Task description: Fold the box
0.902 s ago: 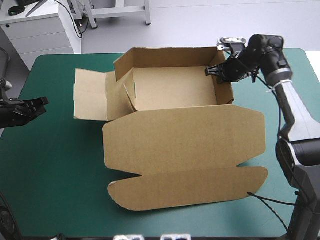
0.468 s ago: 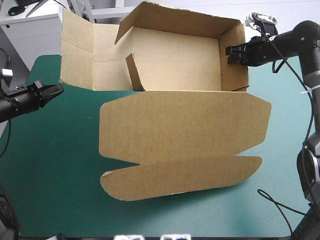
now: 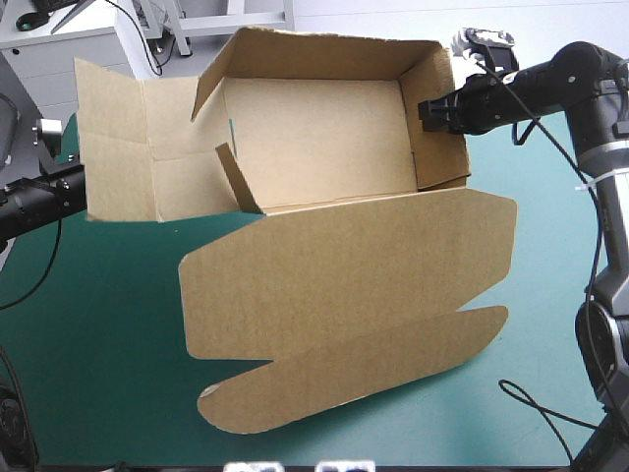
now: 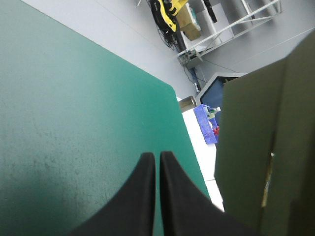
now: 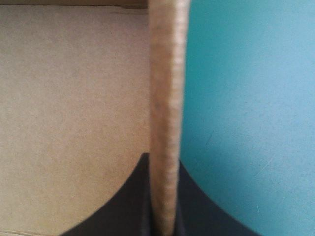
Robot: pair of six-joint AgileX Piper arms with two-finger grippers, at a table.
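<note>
The brown box [image 3: 324, 138] is an open tray, raised and tilted off the teal-green cover. Its wide lid [image 3: 344, 280] trails down to the table with the tuck flap [image 3: 364, 369] at the front. My right gripper [image 3: 429, 111] is shut on the box's right wall, whose edge [image 5: 165, 98] runs between the fingers of the right gripper [image 5: 164, 157]. The left side panel [image 3: 138, 147] hangs spread out. My left gripper [image 3: 71, 185] reaches its edge. In the left wrist view the left gripper [image 4: 157, 162] is shut and empty, with the panel [image 4: 266, 147] beside it.
A small inner flap [image 3: 236, 177] sticks up at the tray's left front corner. The teal-green cover [image 3: 88, 324] shows left of the lid and again at the right [image 3: 560, 275]. The table's far left corner [image 4: 170, 88] lies ahead of the left gripper.
The right gripper has lifted the tray by its right wall, tilting it. The lid's front stays on the table. The left gripper has come right to the side panel.
</note>
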